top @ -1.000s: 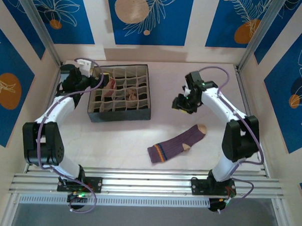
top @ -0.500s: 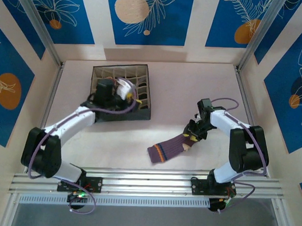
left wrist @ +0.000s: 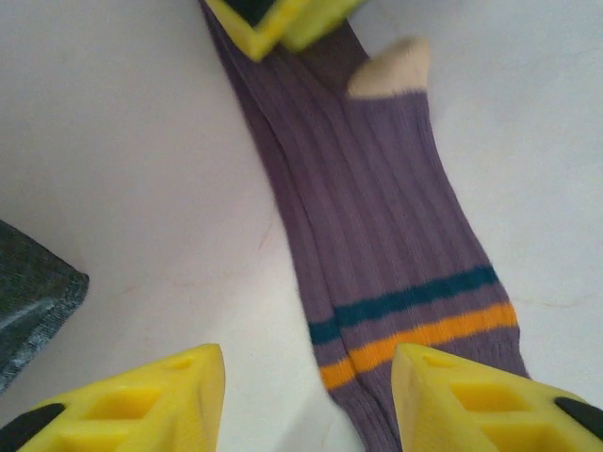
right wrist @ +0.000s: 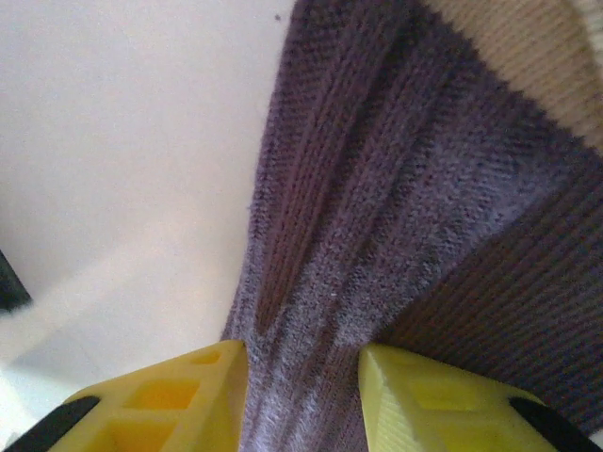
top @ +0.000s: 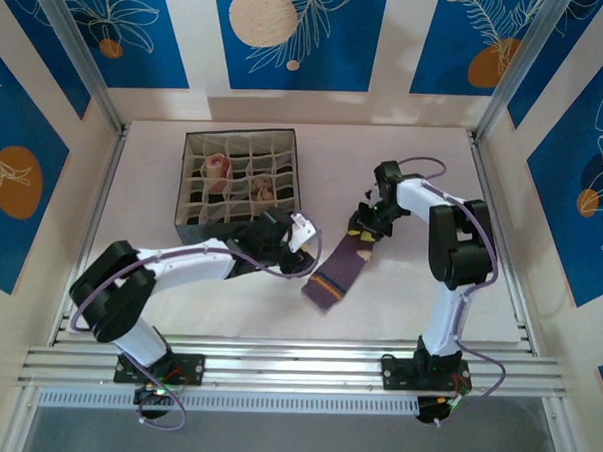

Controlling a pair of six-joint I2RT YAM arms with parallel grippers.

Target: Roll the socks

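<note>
The purple ribbed sock (top: pixel 340 268) lies stretched on the table, tan heel (left wrist: pixel 391 71) far from me and teal and orange stripes near the cuff. My right gripper (top: pixel 362 230) is part open at its toe end, purple fabric (right wrist: pixel 377 217) lying between the yellow fingers (right wrist: pixel 160 405). My left gripper (left wrist: pixel 309 405) hovers open over the cuff end, one finger (left wrist: pixel 480 405) above the sock and the other above bare table. Two rolled socks sit in the box: a cream and pink one (top: pixel 217 169) and a brown one (top: pixel 263 189).
The dark grid-divided box (top: pixel 236 228) stands at the back left, its corner (left wrist: pixel 33 292) close to my left gripper. Walls enclose the table on three sides. The right gripper's fingers (left wrist: pixel 283 19) show at the top of the left wrist view.
My left arm swung from the box over to the sock's cuff, its jaws narrowing. My right gripper took hold of the toe end and pulled it back and left, turning the sock.
</note>
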